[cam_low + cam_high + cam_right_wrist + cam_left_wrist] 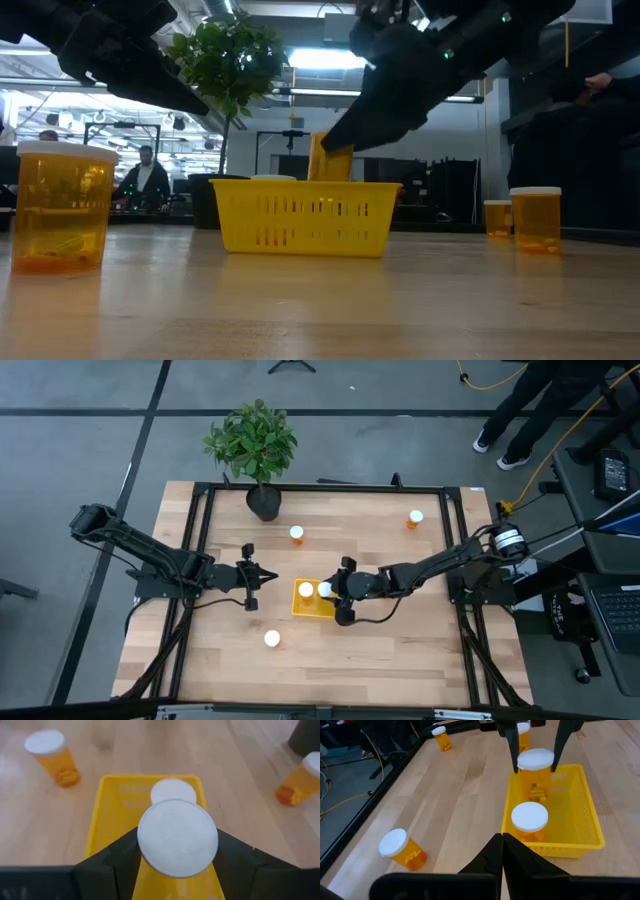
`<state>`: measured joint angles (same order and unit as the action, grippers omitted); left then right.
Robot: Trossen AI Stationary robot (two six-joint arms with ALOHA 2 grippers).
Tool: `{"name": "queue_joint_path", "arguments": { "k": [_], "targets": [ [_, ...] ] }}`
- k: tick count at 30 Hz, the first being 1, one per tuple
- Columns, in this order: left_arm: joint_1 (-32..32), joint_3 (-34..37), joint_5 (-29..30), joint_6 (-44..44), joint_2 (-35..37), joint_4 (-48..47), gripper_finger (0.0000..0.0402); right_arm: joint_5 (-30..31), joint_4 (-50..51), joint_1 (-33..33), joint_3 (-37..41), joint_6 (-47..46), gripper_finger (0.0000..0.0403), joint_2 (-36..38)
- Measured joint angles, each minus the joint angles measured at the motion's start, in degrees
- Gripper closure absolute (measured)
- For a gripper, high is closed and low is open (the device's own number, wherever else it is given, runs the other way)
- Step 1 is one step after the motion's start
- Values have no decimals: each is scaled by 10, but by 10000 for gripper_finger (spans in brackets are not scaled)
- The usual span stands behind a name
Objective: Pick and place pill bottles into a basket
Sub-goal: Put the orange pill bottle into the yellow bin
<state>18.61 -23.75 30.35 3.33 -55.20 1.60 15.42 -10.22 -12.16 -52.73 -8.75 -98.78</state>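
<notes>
The yellow basket (pixel 313 605) sits mid-table. One pill bottle stands inside it, white cap up (pixel 530 816). My right gripper (pixel 330 591) is over the basket's right part, shut on a second orange pill bottle (pixel 331 160) that reaches down inside the walls. Whether its bottom touches the basket floor I cannot tell. My left gripper (pixel 268 574) is shut and empty, just left of the basket. Three more bottles stand on the table: one far of the basket (pixel 297 533), one far right (pixel 415 517), one near (pixel 271 639). My right gripper pinches the bottle at its white cap (pixel 536 760) between its two fingers (pixel 511 747), one on each side of the cap. The fingers come in at a slant from the right, pointing left and down. The bottle stands upright below them, its orange body (pixel 536 790) inside the basket walls.
A dark pot with a green plant (pixel 262 500) stands at the table's far edge. A black frame (pixel 455 560) runs round the table top. A person (pixel 520 420) stands beyond the far right corner. Bare wood lies near the table's front edge.
</notes>
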Motion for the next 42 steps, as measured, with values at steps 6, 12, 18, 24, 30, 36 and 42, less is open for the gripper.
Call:
{"name": "queue_joint_path", "arguments": {
  "k": [6,12,18,24,30,36,42],
  "targets": [
    [0,0,0,6,0,0,397,0,-29,3,0,0,189,-21],
    [0,0,0,6,0,-1,396,1,-22,10,0,-9,189,-22],
    [0,0,0,6,0,-1,398,0,-25,10,1,-15,189,-38],
    [0,0,0,6,0,-1,392,0,-33,10,1,-15,189,-51],
    [0,0,0,5,0,-1,399,0,-51,10,0,-15,189,-52],
    [0,0,0,5,0,-1,396,0,-59,10,0,-17,189,-68],
    [0,0,0,4,0,-1,392,-2,-68,10,0,-21,189,-79]
  ]
}}
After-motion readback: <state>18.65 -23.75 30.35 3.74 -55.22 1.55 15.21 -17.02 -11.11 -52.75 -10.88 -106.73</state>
